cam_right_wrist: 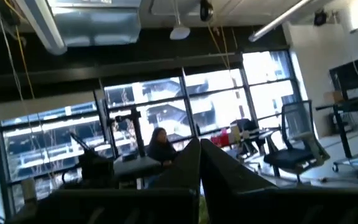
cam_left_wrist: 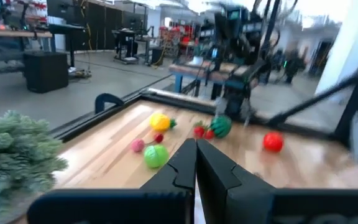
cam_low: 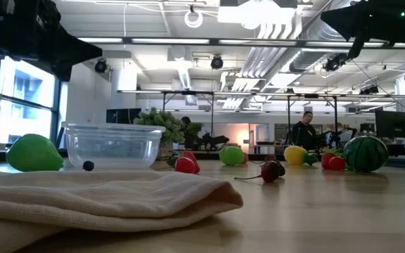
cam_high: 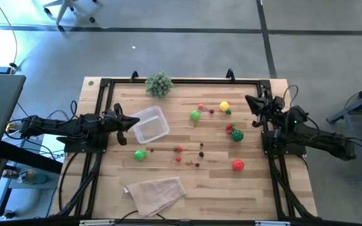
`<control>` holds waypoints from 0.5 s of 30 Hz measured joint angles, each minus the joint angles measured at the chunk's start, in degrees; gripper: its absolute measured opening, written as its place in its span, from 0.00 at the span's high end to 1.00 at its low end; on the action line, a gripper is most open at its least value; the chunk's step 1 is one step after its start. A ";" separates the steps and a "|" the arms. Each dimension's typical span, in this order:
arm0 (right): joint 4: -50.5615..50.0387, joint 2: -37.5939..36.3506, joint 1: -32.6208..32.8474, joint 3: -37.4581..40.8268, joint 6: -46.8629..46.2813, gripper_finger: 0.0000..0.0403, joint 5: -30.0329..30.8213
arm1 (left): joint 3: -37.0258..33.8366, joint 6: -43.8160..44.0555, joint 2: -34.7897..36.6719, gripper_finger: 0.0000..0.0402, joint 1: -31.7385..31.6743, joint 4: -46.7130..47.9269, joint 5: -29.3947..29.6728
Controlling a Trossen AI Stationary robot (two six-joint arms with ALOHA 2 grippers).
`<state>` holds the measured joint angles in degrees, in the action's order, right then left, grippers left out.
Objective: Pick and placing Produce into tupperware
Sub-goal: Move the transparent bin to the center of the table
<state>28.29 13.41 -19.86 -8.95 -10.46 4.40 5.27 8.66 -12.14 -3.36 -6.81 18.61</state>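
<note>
One clear tupperware (cam_high: 150, 124) sits at about ten o'clock from the table's centre, just beside the closed, empty left gripper (cam_high: 132, 122). One green fruit (cam_high: 140, 155) lies at its six o'clock, and roughly a dozen more produce pieces (cam_high: 237, 135) scatter toward three o'clock. The right gripper (cam_high: 254, 100), fingers together and empty, hovers at the two o'clock edge.

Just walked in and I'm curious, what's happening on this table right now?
A two-armed robot is set to sort toy produce into a clear tupperware, but nothing is held yet. The left gripper hangs shut beside the tupperware; the right gripper is shut at the table's right edge. The fruits lie scattered on the wooden table, with a beige cloth nearby.
</note>
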 joint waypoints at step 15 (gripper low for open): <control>-45.91 24.88 0.00 -32.32 4.26 1.00 -7.60 | 24.27 15.53 -24.44 1.00 -0.02 20.45 2.55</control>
<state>-17.62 38.29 -19.86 -41.27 -6.20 -3.20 29.55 24.20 -36.58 -3.38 13.65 21.16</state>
